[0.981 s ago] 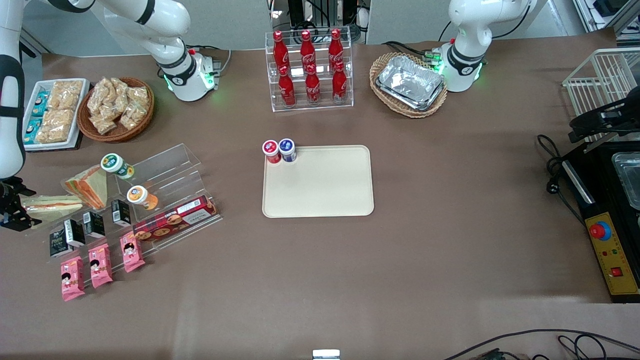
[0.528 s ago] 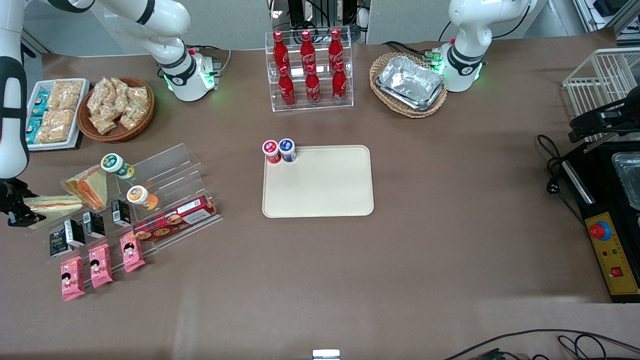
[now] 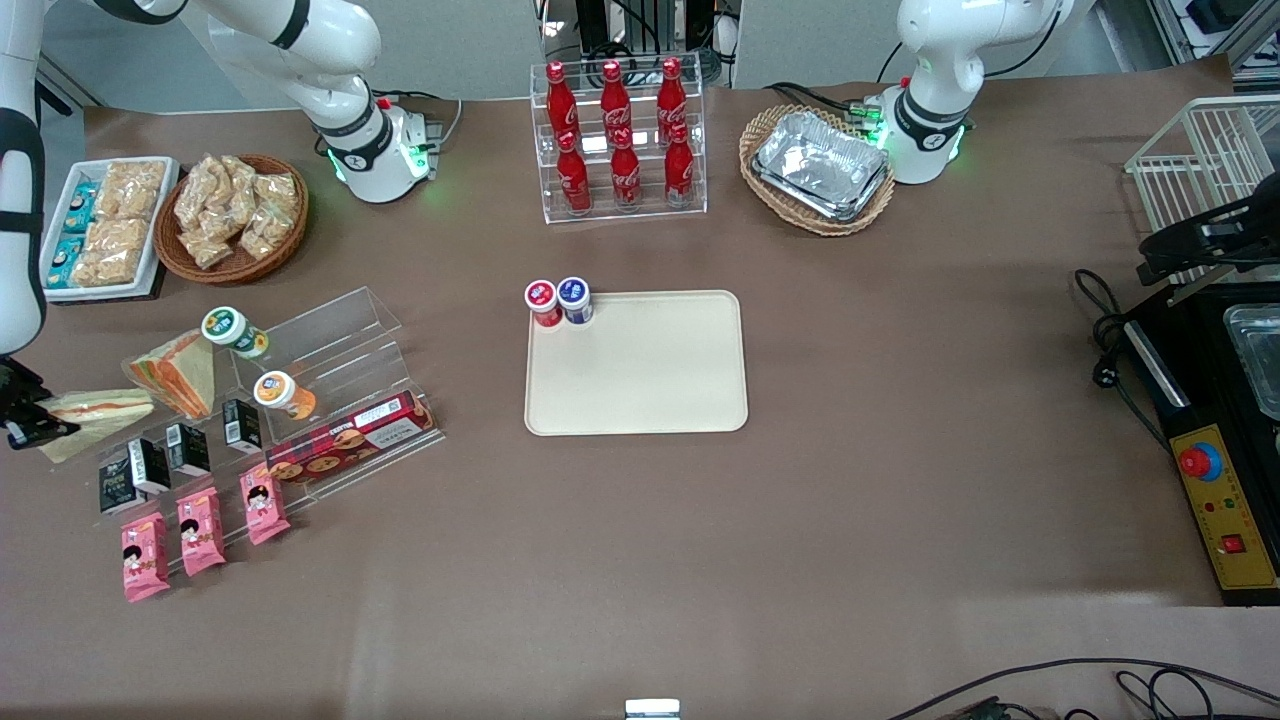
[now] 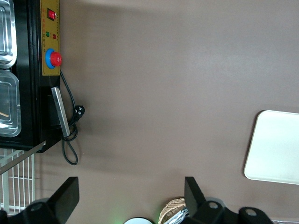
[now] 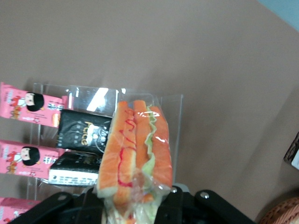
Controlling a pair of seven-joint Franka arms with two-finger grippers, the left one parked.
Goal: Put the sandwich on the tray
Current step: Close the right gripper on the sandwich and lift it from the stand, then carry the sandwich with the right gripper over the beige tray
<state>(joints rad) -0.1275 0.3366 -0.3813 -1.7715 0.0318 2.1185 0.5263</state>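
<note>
The sandwich (image 3: 95,415) is sitting at the working arm's end of the table, beside the tan triangular sandwich (image 3: 180,372) and the clear display stand (image 3: 330,345), and its clear-wrapped end is lying right between your fingers. In the right wrist view the sandwich (image 5: 138,149) is showing its orange and green filling edge-on, with its long axis running straight out from the gripper (image 5: 140,205) beside the small black cartons (image 5: 84,135) and pink packets (image 5: 28,105). You are gripping it at one end only, fingers clamped on the wrap, so the free length is hanging out past them, and in the front view it is pointing toward the tray. The gripper (image 3: 25,420) is sitting at the very edge of the front view. The tray (image 3: 650,390) is lying well apart, toward the table's middle, with a red-capped cup (image 3: 543,301) and a blue-capped cup (image 3: 574,298) at one corner. I judge you are needing a long sideways carry, leading with the free end, clearing the stand.
</note>
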